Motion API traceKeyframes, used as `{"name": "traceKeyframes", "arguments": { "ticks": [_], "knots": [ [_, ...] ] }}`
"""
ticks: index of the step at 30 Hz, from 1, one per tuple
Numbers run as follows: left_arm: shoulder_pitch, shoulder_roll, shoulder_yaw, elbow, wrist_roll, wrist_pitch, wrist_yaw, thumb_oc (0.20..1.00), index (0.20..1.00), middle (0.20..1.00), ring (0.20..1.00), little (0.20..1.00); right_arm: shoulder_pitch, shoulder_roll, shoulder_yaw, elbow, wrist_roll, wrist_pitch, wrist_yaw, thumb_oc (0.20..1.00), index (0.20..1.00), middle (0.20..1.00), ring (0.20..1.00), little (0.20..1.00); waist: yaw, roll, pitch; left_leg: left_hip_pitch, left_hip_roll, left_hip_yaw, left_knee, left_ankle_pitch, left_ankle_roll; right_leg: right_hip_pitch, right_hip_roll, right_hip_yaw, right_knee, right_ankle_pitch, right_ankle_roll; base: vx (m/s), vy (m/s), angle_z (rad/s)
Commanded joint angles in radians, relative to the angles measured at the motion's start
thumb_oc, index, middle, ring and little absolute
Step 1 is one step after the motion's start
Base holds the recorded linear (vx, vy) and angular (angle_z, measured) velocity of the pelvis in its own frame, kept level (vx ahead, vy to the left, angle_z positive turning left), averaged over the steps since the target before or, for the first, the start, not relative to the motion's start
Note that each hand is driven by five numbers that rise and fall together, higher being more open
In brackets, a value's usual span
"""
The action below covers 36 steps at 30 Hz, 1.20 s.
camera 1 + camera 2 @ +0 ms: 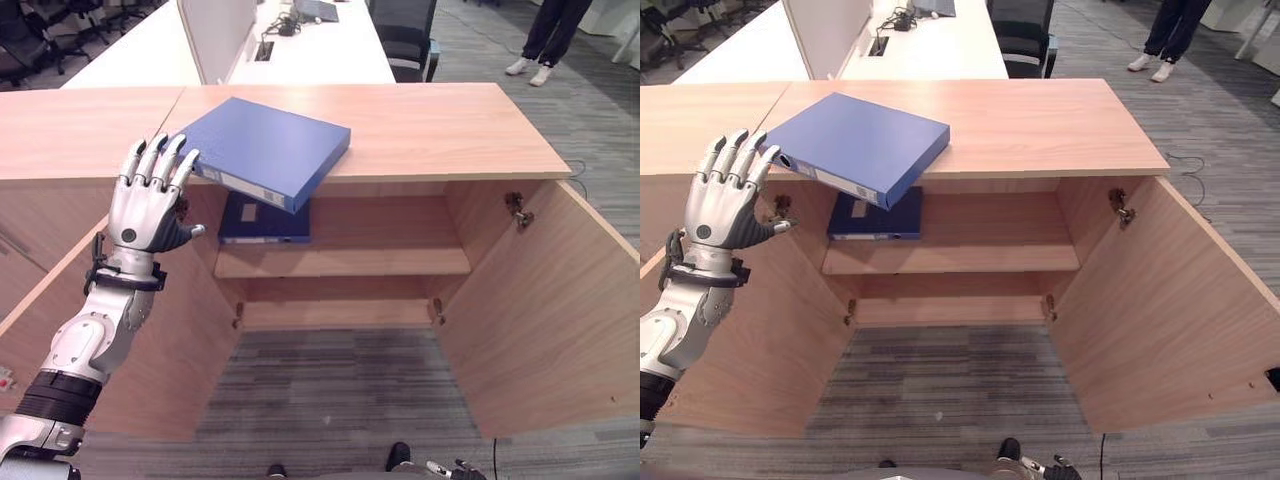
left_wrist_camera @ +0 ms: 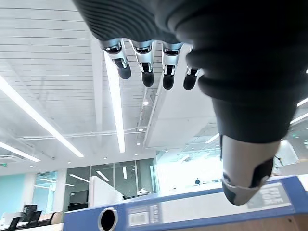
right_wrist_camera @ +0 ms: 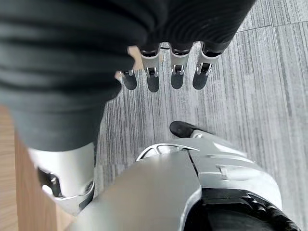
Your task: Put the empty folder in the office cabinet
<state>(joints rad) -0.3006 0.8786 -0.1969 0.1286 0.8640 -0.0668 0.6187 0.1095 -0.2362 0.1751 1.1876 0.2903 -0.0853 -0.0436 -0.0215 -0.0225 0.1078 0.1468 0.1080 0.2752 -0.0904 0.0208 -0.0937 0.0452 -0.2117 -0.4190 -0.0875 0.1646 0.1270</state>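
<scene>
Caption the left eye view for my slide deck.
Left robot hand, open, reaches the blue folder overhanging the open cabinet.

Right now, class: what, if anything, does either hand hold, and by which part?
Nothing. The left hand is open beside the blue folder's spine; the right hand is open.

Folder (image 1: 268, 150) on cabinet top: blue, with a white label strip and dark round hole on its spine
Second folder (image 1: 264, 220) on the shelf: darker blue
Cabinet (image 1: 440, 130): light wood, fine grain, inside and doors alike
Carpet (image 1: 340, 380): grey, thin darker stripes
Left hand (image 1: 147, 205): silver, dark fingertips
Desk (image 1: 310, 55) behind: white
Chair (image 1: 405, 35): black
Person (image 1: 545, 35) at back: dark trousers, white shoes
</scene>
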Motion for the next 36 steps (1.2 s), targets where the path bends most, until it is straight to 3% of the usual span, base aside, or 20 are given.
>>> {"name": "traceKeyframes", "arguments": {
  "ticks": [1,10,23,36],
  "knots": [
    [-0.158,0.059,-0.021,0.038,0.018,0.028,0.016,1.000,1.000,1.000,1.000,1.000,-0.057,-0.014,0.023,0.020,-0.027,-0.028,-0.006,1.000,1.000,1.000,1.000,1.000,0.003,0.019,0.038,0.004,0.015,-0.001,0.003,-0.035,-0.040,0.088,-0.014,0.013,0.056,-0.123,0.115,0.02,0.010,-0.07],
    [-0.263,0.038,-0.116,0.125,0.006,0.046,-0.024,1.000,1.000,1.000,1.000,1.000,-0.069,-0.019,0.025,0.014,-0.025,-0.024,-0.011,1.000,1.000,1.000,1.000,1.000,-0.014,0.017,0.038,0.023,0.022,0.014,0.003,-0.041,-0.036,0.071,-0.012,0.025,0.098,-0.141,0.112,0.02,0.006,-0.07],
    [-0.300,-0.024,-0.129,0.212,-0.060,0.063,-0.046,1.000,1.000,1.000,1.000,1.000,-0.062,-0.017,-0.009,0.027,-0.004,-0.010,-0.021,1.000,1.000,1.000,1.000,1.000,-0.036,0.016,0.035,0.047,0.022,0.034,0.003,-0.051,-0.031,0.073,-0.008,0.034,0.109,-0.150,0.110,0.01,0.008,-0.03],
    [-0.367,-0.029,-0.181,0.290,-0.073,0.075,-0.068,1.000,1.000,1.000,1.000,1.000,-0.055,-0.031,-0.028,0.037,0.013,-0.004,-0.017,1.000,1.000,1.000,1.000,1.000,-0.056,0.019,0.034,0.064,0.017,0.053,0.003,-0.058,-0.028,0.079,-0.009,0.040,0.108,-0.148,0.112,0.00,0.009,-0.05]
  ]
}}
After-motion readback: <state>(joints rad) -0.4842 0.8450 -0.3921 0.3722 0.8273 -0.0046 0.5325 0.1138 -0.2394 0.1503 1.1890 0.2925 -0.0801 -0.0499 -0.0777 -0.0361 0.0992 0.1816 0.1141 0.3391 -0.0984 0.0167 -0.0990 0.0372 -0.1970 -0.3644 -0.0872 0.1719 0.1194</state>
